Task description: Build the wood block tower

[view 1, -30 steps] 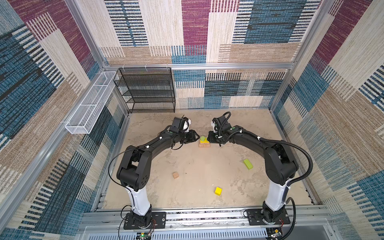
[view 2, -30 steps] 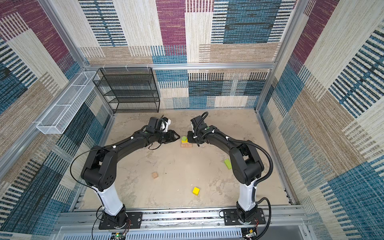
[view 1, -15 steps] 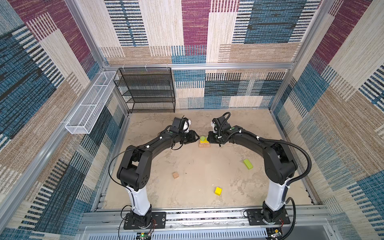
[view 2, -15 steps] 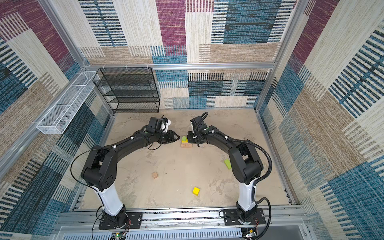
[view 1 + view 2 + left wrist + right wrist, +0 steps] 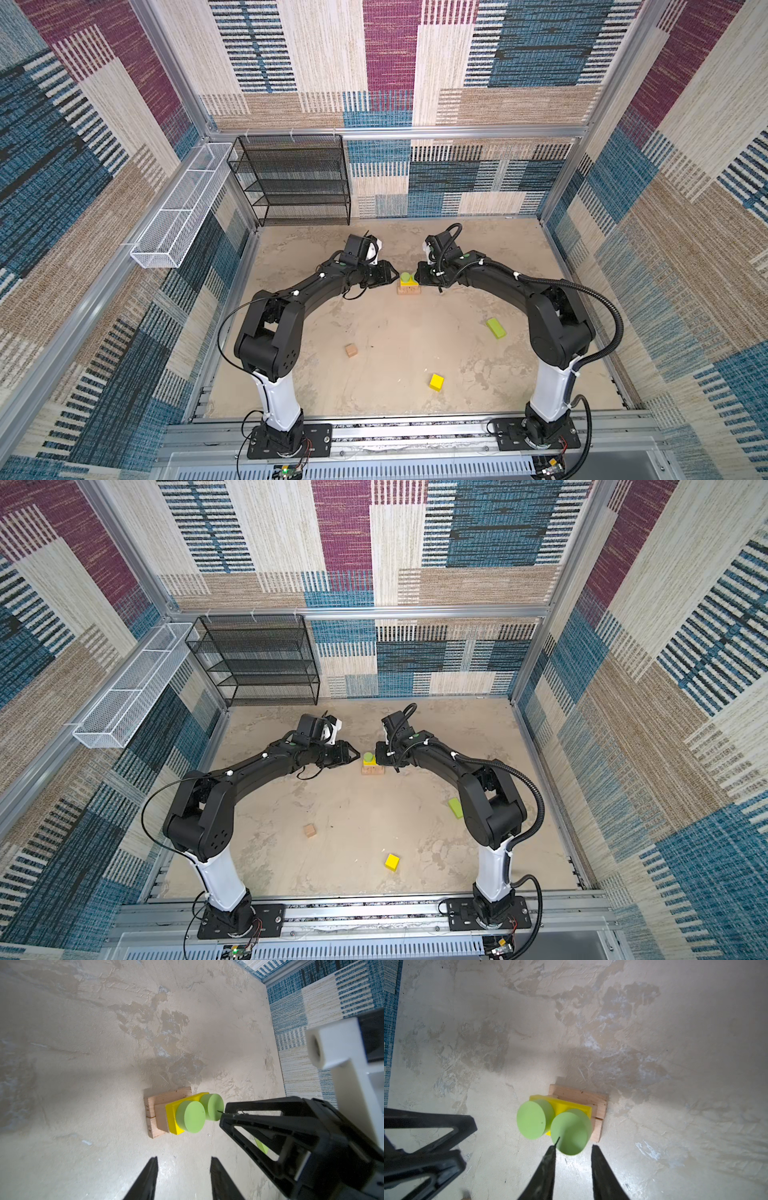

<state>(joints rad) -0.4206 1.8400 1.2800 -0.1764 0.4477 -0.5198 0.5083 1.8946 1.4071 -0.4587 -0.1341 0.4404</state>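
The tower (image 5: 408, 284) stands at upper centre of the desk (image 5: 395, 332) in both top views: tan bars (image 5: 166, 1095), yellow bar (image 5: 170, 1122), two green discs (image 5: 533, 1119). Only the left wrist view shows "45" on a bar end. The left hand (image 5: 182, 1176) is spread and empty. The right hand (image 5: 573, 1151) is spread, flanking one disc.

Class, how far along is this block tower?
Done: tan bars form the base, the yellow bar lies on them, two lime green discs stand on it. In hand: the right gripper straddles one disc, grip unclear; the left gripper is open, empty. Remaining: tan cube, yellow cube, lime green bar lie loose.
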